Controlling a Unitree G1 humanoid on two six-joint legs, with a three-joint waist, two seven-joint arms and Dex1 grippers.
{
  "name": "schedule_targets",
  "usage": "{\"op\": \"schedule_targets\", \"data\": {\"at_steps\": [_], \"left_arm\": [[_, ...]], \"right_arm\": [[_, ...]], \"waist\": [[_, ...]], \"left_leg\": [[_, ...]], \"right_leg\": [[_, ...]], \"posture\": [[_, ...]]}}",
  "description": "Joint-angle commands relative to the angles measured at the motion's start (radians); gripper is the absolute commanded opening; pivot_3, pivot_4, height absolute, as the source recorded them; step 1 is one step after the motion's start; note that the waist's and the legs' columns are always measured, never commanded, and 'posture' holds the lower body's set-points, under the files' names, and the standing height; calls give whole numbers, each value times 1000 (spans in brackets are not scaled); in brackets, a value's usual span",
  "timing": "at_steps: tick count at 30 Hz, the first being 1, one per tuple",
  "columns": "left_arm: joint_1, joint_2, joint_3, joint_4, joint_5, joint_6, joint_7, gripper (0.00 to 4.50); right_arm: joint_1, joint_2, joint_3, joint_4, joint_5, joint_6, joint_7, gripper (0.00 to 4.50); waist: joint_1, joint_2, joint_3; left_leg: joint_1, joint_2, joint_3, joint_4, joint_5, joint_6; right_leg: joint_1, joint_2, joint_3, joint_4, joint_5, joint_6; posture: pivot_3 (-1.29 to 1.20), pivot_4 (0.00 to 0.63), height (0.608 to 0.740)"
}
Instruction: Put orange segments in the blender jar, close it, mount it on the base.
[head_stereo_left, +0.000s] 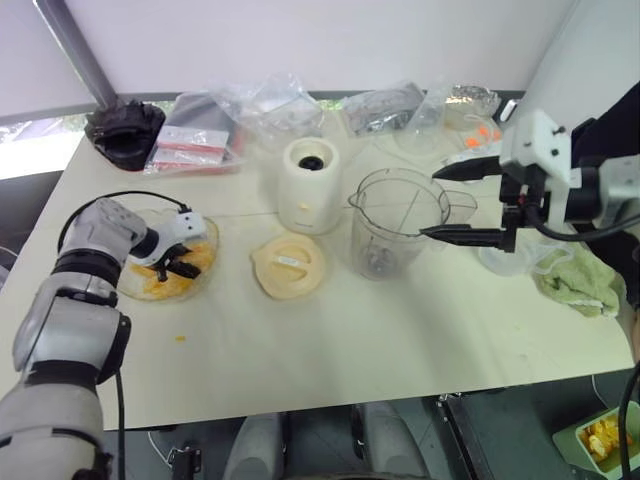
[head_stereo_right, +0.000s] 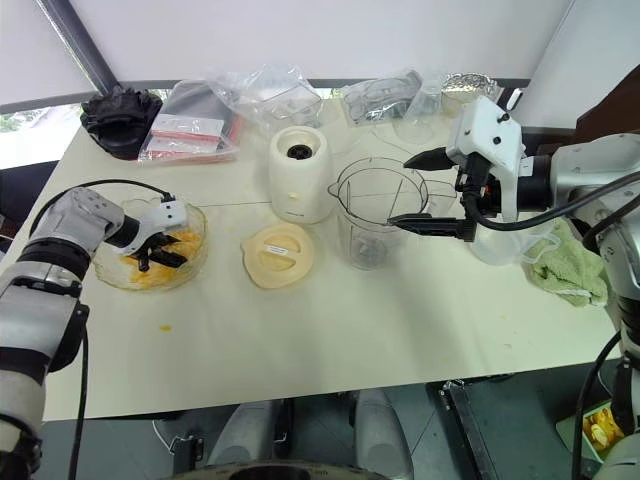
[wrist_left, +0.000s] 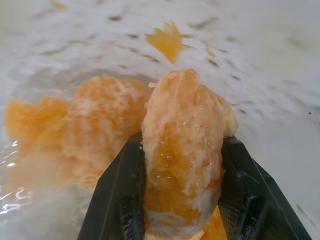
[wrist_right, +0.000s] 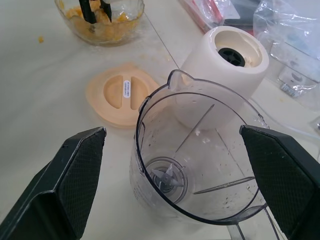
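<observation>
one orange segment (wrist_left: 182, 150) pinched between left gripper (head_stereo_left: 172, 262) fingers, inside glass bowl (head_stereo_right: 105, 272) at table's (head_stereo_left: 380, 350) 9 o'clock. blender jar (head_stereo_left: 395, 222) upright, empty, centre; right gripper (head_stereo_left: 452, 200) spread wide at its 3 o'clock. base (head_stereo_left: 309, 185) at jar's 10 o'clock, lid (head_stereo_left: 288, 266) at 8.

The cream surface (head_stereo_left: 400, 340) carries a clear bowl (head_stereo_right: 190, 258) of orange segments (head_stereo_left: 165, 285), into which the left end effector (head_stereo_right: 158, 250) reaches. Just beyond that end effector lie a peach lid (head_stereo_left: 288, 266) and the white base (head_stereo_left: 309, 185). The blender jar (head_stereo_left: 395, 225) stands below the open right end effector (head_stereo_left: 462, 205). Plastic bags (head_stereo_left: 230, 125) and a black object (head_stereo_left: 125, 130) lie along the far edge, a green cloth (head_stereo_left: 578, 280) beside the right end effector.
</observation>
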Motion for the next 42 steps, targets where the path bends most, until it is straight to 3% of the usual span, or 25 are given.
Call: {"op": "schedule_targets", "data": {"at_steps": [1,7,14,18,24,32,42], "left_arm": [[-22,34,65,-19,-57,31,-1,1782],[2,79,170,-89,-153,101,-11,1782],[97,111,363,-364,-345,280,46,1782],[50,93,439,-503,-441,400,106,1782],[-197,-66,459,-539,-548,472,189,1782],[-459,-367,370,-324,-548,299,139,1782],[-572,-591,318,-22,-477,100,104,1782]], "right_arm": [[-19,-3,-19,-13,-3,-8,-4,4500],[-4,-4,-24,-25,-1,-6,-8,4500],[23,-7,-42,-47,11,8,-25,4500],[47,-13,-66,-67,18,22,-41,4500],[148,-13,-159,-152,44,69,-110,4500],[342,-2,-372,-340,102,199,-236,4500],[538,41,-702,-594,216,424,-376,4500]], "waist": [[0,0,0],[-2,0,0],[0,0,0],[4,-1,0],[19,-3,1],[24,-3,1],[11,-4,1]], "left_leg": [[0,0,0,0,0,0],[0,0,0,0,0,0],[0,1,0,0,0,0],[0,0,-1,1,0,0],[0,-1,-2,2,0,0],[0,-2,-2,2,0,0],[1,-1,-2,1,0,0]], "right_leg": [[0,0,0,0,0,0],[0,0,0,0,0,0],[0,0,0,1,0,0],[0,0,-1,1,0,0],[3,0,-1,0,2,3],[3,1,0,-1,2,3],[3,2,1,-3,1,3]], "posture": [[0,150,740],[0,150,740],[0,150,740],[0,150,740],[0,150,740],[0,150,740],[0,150,740]]}}
